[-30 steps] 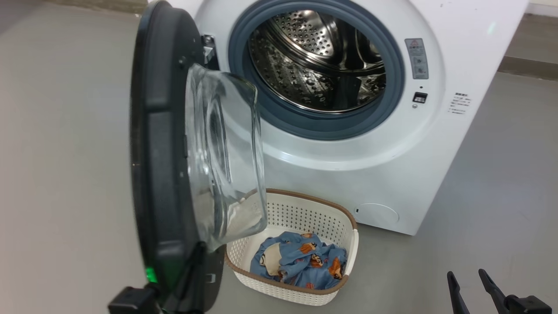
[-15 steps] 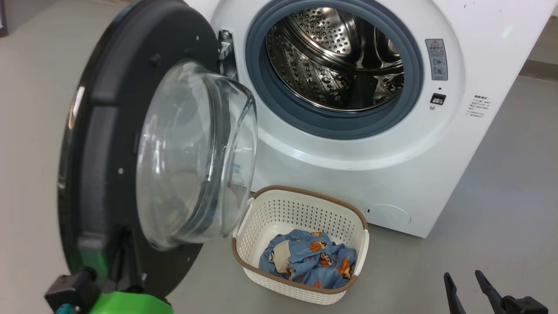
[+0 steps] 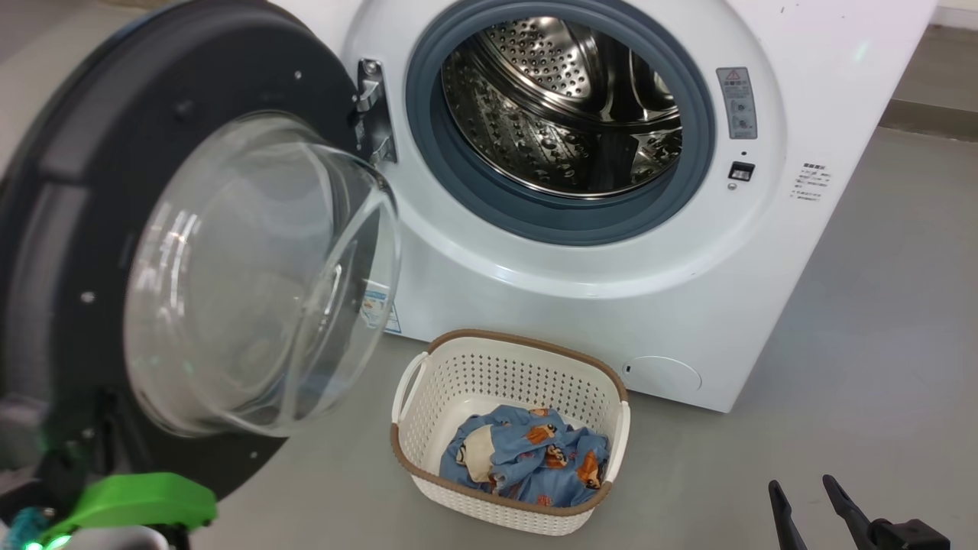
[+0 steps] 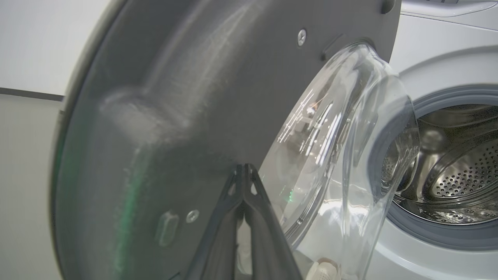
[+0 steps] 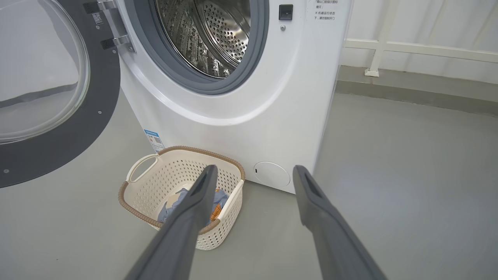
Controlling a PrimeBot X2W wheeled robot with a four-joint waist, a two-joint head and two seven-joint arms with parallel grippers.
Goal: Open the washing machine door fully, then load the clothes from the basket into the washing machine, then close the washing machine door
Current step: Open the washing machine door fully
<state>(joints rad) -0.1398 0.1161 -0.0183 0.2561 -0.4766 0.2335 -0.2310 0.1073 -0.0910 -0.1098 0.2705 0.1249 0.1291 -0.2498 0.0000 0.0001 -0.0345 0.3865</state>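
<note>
- The washing machine door (image 3: 69, 229) stood swung wide to the left of the opening. Its inner side and clear glass bowl (image 3: 260, 275) faced the head cam, w/ the hinge (image 3: 372, 114) at its right edge.
- The washing machine (image 3: 611, 305) was a white box on the grey floor (image 3: 879, 344). A grey rubber ring (image 3: 558, 221) ran round the opening, w/ the perforated steel drum (image 3: 558, 99) behind it.
- The basket (image 3: 504, 378) sat on the floor just in front of the machine, below the opening and apart from the door.
- The clothes (image 3: 527, 458) lay bunched in the basket's bottom: blue fabric w/ orange-brown figures and a cream patch.
- Left tool (image 4: 244, 167): fingers pressed together, empty, tips right at the door's dark inner face beside the bowl's rim. Actual contact couldn't be told.
- Right tool (image 5: 255, 168): fingers spread apart, gripping nothing. It hung high over the floor, right of the basket and apart from it.
- A blue sticker (image 5: 154, 140) sat on the machine's lower left corner, just behind the basket's handle.
</note>
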